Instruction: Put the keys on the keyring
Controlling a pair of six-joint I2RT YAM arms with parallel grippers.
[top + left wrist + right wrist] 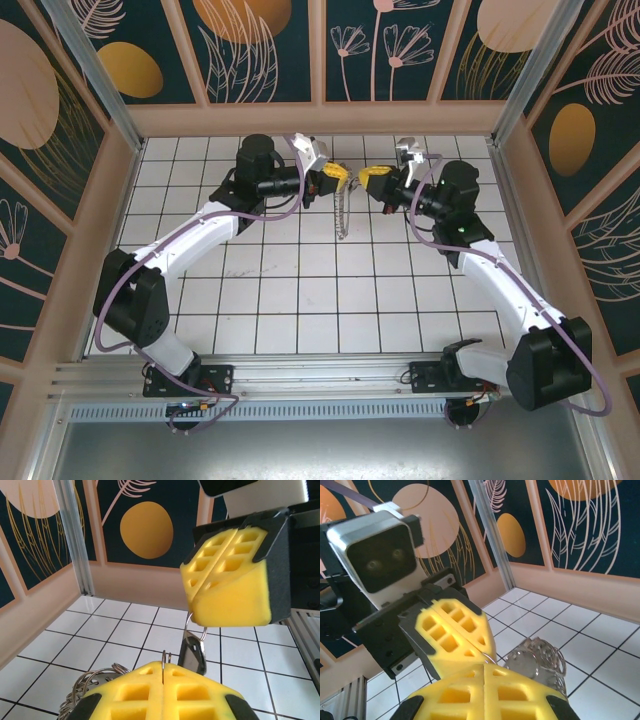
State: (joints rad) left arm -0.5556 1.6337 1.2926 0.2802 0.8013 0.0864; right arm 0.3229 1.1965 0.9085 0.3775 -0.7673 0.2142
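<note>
Top view: L gripper (335, 180) and R gripper (372, 180) face each other tip to tip over the far-middle tiles (300, 300), both clenched. The keyring (343, 215) trails as a thin chain from btwn the tips toward the near side. Key is too small to pick out here.

L wrist view: L gripper (163, 692) at bottom, pads pressed tight w/ a thin double wire of the keyring (95, 680) poking up thru the seam. The rest bunches in coils at lower left, beside the pads. R gripper (215, 562) sits upper right, pads clamped on a wire loop (186, 625) that comes out underneath. The dark key (192, 652) hangs off that loop, above the tiles and btwn the two grippers. Can't tell if the loop is part of the keyring.

R wrist view: R gripper (485, 692) at bottom, pads clenched. L gripper (455, 627) is just above-left, nearly touching, thin wire btwn them. Keyring (537, 660) bunches just to the right of the pads.
</note>
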